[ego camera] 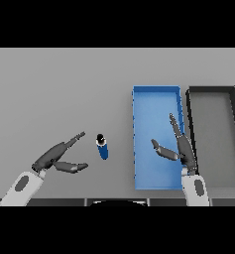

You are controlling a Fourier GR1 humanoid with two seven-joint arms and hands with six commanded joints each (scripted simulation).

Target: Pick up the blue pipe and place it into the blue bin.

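Pipe (103, 147) just right of open left hand (57, 157)

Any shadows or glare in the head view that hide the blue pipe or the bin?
Head view: flat, even light, no glare; the short blue pipe with the dark top stands out clearly on the grey table; the shallow blue rectangular bin is evenly lit, partly covered by the right hand.

One head-height view — steeply down onto the grey table (64, 89), fairly near.
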